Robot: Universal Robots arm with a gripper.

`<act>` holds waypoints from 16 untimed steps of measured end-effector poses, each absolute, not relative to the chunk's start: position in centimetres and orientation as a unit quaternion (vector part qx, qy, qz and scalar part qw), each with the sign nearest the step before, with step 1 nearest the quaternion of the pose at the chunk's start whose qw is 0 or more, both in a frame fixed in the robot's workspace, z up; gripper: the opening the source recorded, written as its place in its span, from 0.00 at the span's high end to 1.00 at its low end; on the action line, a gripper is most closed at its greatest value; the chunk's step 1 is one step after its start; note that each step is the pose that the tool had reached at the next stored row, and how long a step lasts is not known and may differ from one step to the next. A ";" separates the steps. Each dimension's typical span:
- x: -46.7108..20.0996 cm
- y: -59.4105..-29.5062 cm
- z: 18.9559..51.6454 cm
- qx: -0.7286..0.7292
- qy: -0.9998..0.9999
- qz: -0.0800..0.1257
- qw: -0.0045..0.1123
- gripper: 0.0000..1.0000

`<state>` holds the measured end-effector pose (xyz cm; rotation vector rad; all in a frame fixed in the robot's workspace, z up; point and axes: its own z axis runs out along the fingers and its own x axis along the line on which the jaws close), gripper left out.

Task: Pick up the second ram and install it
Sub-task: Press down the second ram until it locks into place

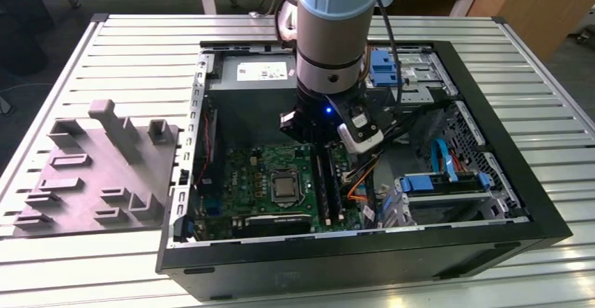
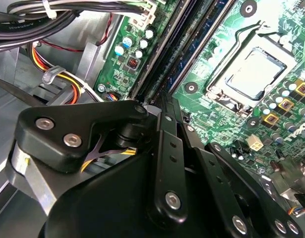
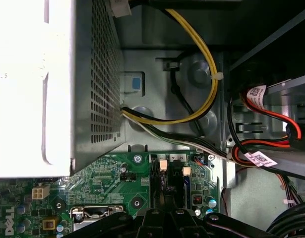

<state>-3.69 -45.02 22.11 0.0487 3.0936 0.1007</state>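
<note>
My gripper [image 1: 321,141] hangs inside the open computer case [image 1: 548,217], over the far end of the memory slots beside the processor socket [image 1: 281,186]. The second ram [image 1: 322,180] is a slim dark stick standing on edge in a slot on the green motherboard [image 1: 246,175]. In the second wrist view the black fingers [image 2: 164,148] converge on the near end of the ram [image 2: 179,59], and the gripper [image 2: 161,99] looks shut. The tips do not pinch the stick, but I cannot tell whether they rest on its top edge. In the first wrist view the gripper [image 3: 164,213] sits just before the slot latches [image 3: 163,164].
A grey plastic holder tray [image 1: 93,175] lies on the slatted table at the exterior view's left. In the case are the power supply [image 1: 256,71], cable bundles [image 3: 207,84] and blue drive carriers [image 1: 446,182]. Case walls close in on all sides.
</note>
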 end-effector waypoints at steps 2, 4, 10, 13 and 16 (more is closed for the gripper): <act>-3.7 -45.0 22.0 0.016 0.999 0.032 0.023 0.90; -3.7 -45.0 22.0 0.016 0.999 0.032 0.023 0.90; -3.7 -45.0 21.7 0.016 0.999 0.032 0.023 0.90; -3.7 -45.0 21.7 0.016 0.999 0.032 0.023 0.90; -3.7 -45.0 21.8 0.016 0.999 0.033 0.023 0.90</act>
